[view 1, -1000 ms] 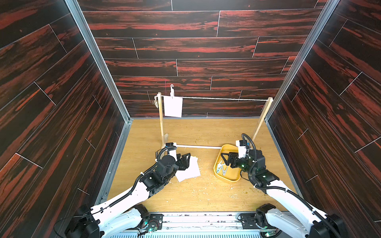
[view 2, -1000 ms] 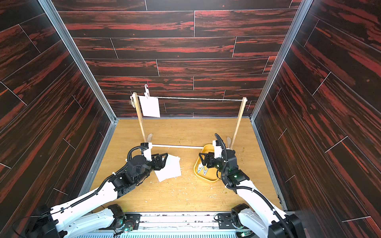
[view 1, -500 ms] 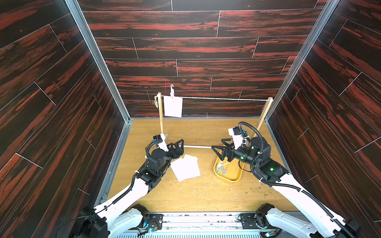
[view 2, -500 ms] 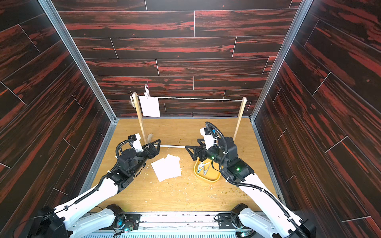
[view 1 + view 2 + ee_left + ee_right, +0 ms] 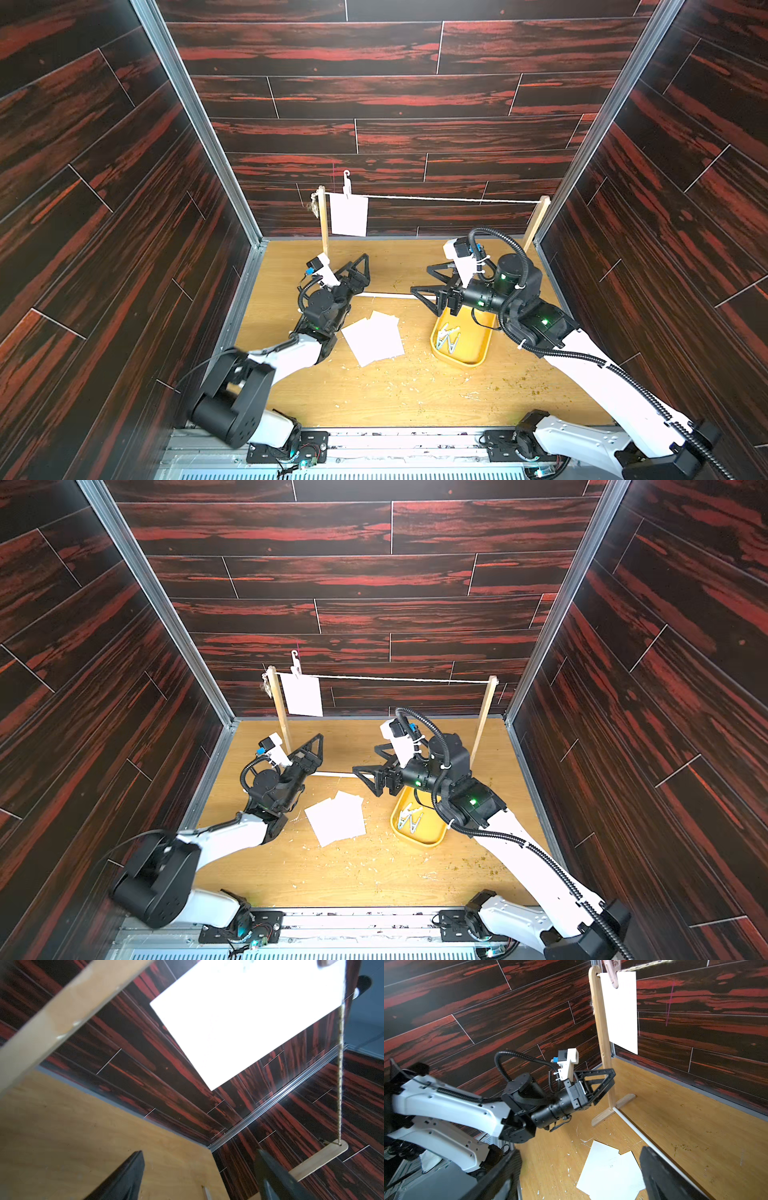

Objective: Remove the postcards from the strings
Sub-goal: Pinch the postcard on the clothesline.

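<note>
**One postcard on the string, both grippers spread and empty**

Take the back wall as twelve o'clock in both top views. The string (image 5: 449, 200) runs across the rear of the table (image 5: 374, 399), from the left post (image 5: 324, 241) to the right post (image 5: 536, 222). One hanging postcard (image 5: 349, 216) is pegged to it by a clothespin (image 5: 346, 185) at the eleven o'clock end. It sits just beside the left post and hangs upright, clear of the table top.

A pile of postcards (image 5: 376, 338) lies flat and overlapping near the table's middle, on the six o'clock side of the stand's white rod (image 5: 386, 295). I cannot tell how many cards are in it. At three o'clock from the pile sits a yellow tray (image 5: 469, 353) with loose clothespins (image 5: 449, 336) inside.

The left gripper (image 5: 365, 270) is at eleven o'clock from the pile, near the foot of the left post, and points up toward the hanging postcard. Its jaws stand apart with nothing between them. In the left wrist view the hanging postcard (image 5: 239, 1022) shows beyond its fingers (image 5: 124, 1178).

The right gripper (image 5: 422, 279) hovers by the twelve o'clock end of the tray and points toward nine o'clock. Its jaws are also apart and empty, touching neither card nor string.
</note>
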Tool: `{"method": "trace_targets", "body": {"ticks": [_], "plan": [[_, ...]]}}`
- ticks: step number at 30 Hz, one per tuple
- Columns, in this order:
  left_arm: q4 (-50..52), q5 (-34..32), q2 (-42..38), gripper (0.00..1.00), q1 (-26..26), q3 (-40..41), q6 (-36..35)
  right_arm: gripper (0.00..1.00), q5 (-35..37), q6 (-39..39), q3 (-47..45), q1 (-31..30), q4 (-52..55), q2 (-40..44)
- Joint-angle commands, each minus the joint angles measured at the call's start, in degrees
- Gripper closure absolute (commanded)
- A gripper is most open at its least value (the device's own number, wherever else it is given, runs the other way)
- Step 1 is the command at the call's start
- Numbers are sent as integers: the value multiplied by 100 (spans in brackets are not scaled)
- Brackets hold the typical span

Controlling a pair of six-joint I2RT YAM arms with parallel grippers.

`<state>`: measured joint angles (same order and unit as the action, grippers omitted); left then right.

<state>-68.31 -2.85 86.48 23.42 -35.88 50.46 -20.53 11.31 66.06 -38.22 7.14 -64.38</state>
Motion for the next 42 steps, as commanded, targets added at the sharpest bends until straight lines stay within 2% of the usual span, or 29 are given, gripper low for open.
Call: {"method": "trace_targets", "body": {"ticks": [1, 7, 24, 30, 34, 39, 42], "plan": [[-1255, 243, 312, 13, -161, -450, 262, 7, -153, -142, 109, -71, 113, -81], [-1255, 419, 492, 13, -271, -854, -41, 8, -148, -175, 134, -98, 165, -39], [-1261, 684, 1070, 11, -541, -1392, 368, 8, -218, -202, 203, -137, 174, -51], [-1263, 876, 1000, 11, -548, -1405, 188, 8, -212, -248, 171, -145, 192, -22], [-1263, 997, 911, 18, -549, -1426, 199, 9, -193, -238, 144, -143, 184, -40], [-1263, 1007, 794, 33, -549, -1271, 315, 9, -171, -203, 109, -147, 97, -65], [-1263, 929, 642, 40, -549, -1095, 385, 9, -150, -191, 113, -159, 86, -105]]}}
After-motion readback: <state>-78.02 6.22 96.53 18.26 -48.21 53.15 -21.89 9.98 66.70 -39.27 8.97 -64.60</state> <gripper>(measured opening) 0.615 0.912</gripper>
